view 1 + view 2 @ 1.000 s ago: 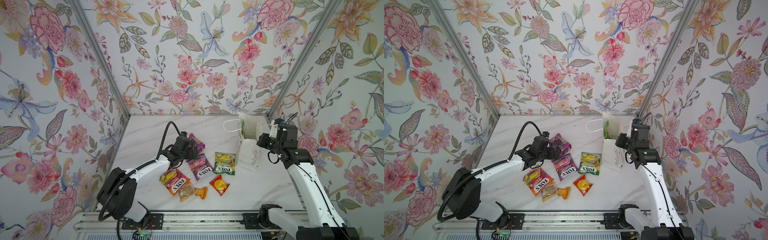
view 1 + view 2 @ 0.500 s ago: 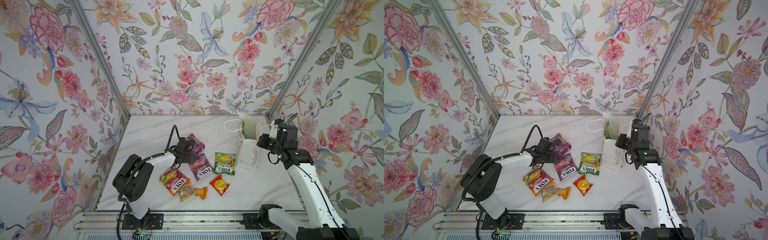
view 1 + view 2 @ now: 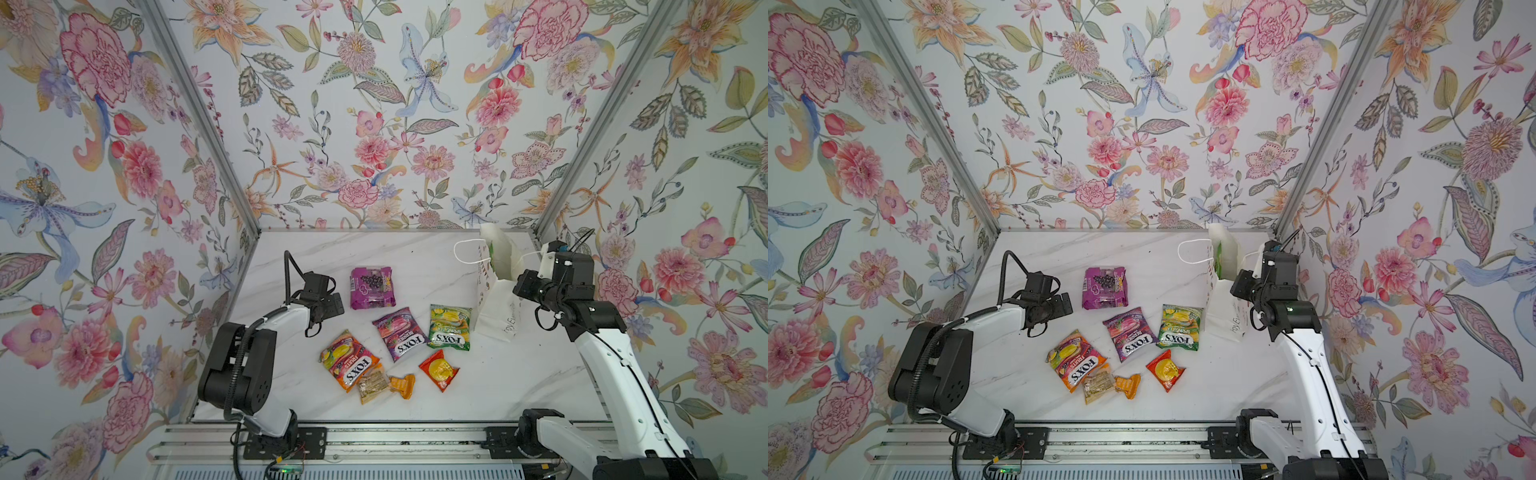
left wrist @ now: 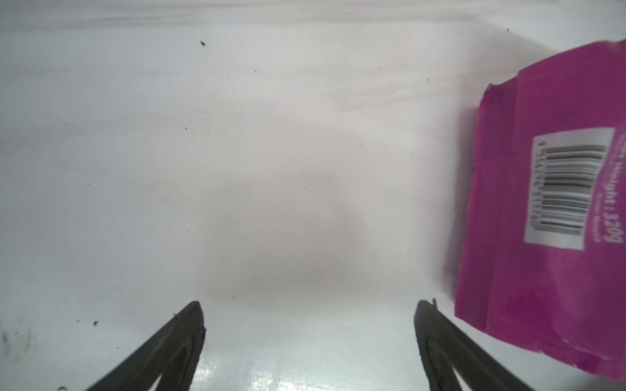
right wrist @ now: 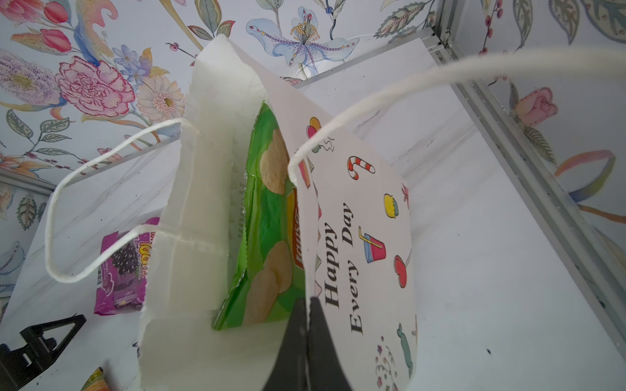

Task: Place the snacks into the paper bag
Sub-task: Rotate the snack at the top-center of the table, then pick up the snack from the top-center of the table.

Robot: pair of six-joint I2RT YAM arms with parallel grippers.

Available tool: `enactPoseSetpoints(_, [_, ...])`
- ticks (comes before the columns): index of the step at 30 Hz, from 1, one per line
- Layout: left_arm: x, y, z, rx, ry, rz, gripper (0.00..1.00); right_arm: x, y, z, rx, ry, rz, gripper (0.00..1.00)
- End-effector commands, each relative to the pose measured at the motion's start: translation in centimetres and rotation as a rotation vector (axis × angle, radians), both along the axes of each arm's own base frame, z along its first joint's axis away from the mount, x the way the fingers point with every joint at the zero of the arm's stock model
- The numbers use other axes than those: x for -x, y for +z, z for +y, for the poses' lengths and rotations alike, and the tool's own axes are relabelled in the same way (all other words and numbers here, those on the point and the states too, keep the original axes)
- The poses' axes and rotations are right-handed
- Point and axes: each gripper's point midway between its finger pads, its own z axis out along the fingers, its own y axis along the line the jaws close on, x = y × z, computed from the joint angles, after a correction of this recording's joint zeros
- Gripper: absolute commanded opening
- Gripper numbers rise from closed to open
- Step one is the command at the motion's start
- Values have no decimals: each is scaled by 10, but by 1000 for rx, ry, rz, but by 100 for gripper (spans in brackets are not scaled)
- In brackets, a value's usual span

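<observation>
If taken by a crimped end, grape pack [image 3: 371, 288]: judged light, soft and crinkly, with glossy film likely to slip; flat sealed edge looked the surer hold, puffed middle the poorer one.
Place of that pack: lay flat on the table [image 3: 519, 382], centre of the frame in both top views, just above the candy bags.
Rest of the snacks: orange candy bag [image 3: 349, 361], purple candy bag [image 3: 400, 333], green candy bag [image 3: 450, 326], red sachet [image 3: 439, 370] and small bars [image 3: 374, 384], loose in the lower middle; probably just as light and slick.
Inside already: chips bag [image 5: 267, 220], upright within the paper bag [image 5: 355, 237]; judged easy to crush.
Bag's stance: stood right of centre with mouth open; thin and floppy, likely to tip if nudged.
State of left pincer [image 4: 310, 308]: spread wide and empty, low over bare table just beside the grape pack's barcode side; contact could not be told.
State of right pincer [image 5: 308, 301]: pressed together on the paper bag's printed wall at its rim, keeping the mouth open.
</observation>
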Motion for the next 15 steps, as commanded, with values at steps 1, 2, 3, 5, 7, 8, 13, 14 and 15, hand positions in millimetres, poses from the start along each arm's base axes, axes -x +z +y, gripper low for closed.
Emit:
enactPoseSetpoints(1, [-4,45,-2,-38,-7,-96,96,7,-13,2,13,22,34,0])
enactPoseSetpoints(2, [-3,56,-8,-47,-23,-115,96,7,-13,2,13,22,35,0])
enactPoseSetpoints(3, [-2,65,-16,-57,-42,-124,96,7,-13,2,12,22,35,0])
enactPoseSetpoints(5, [-2,80,-35,-65,-85,-147,96,7,-14,2,12,22,37,0])
enactPoseSetpoints(7, [-3,91,-57,-67,-122,-165,96,7,-16,3,12,24,42,0])
enactPoseSetpoints(8, [-4,97,-69,-65,-137,-174,96,7,-16,3,11,25,43,0])
enactPoseSetpoints(13, [-15,98,-119,-126,-183,-147,89,7,-16,4,9,29,44,0])
enactPoseSetpoints(14, [-18,96,-129,-133,-193,-143,88,7,-17,4,9,30,45,0])
enactPoseSetpoints(15, [-23,95,-139,-134,-200,-142,86,7,-17,5,9,31,45,0])
